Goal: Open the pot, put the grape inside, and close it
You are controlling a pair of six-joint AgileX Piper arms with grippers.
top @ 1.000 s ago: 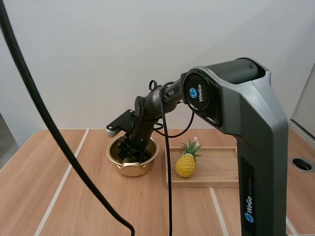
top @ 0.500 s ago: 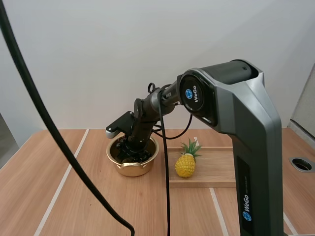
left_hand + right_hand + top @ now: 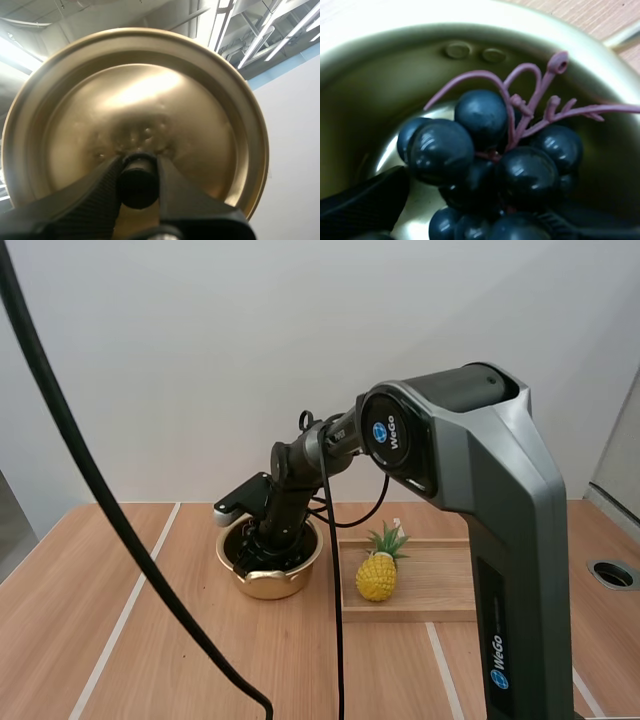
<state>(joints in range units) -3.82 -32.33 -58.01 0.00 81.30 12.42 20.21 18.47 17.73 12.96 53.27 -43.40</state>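
— While the right end effector (image 3: 475, 200) is sunk into the pot (image 3: 380, 85), what does it hold?
— Nothing; its two black fingers (image 3: 365, 200) are open wide on either side of the bunch of grapes (image 3: 490, 155). The bunch is inside the pot, below the rim, with its purple stem turned toward the far wall.
— And the left end effector (image 3: 139, 172)?
— It pinches the black knob (image 3: 137, 187) of the lid (image 3: 145, 95), one finger on each side, so the gold lid sits in its grip.
— Where does the pot stand?
— On the desk (image 3: 50, 600), toward the far edge and roughly midway between the left and right edges. It is uncovered, and the right arm bends down into it from above.
— What lies beside it?
— A wooden tray (image 3: 430, 585) lies just to the right of the pot, and a pineapple (image 3: 376, 578) stands upright at the tray's left edge.
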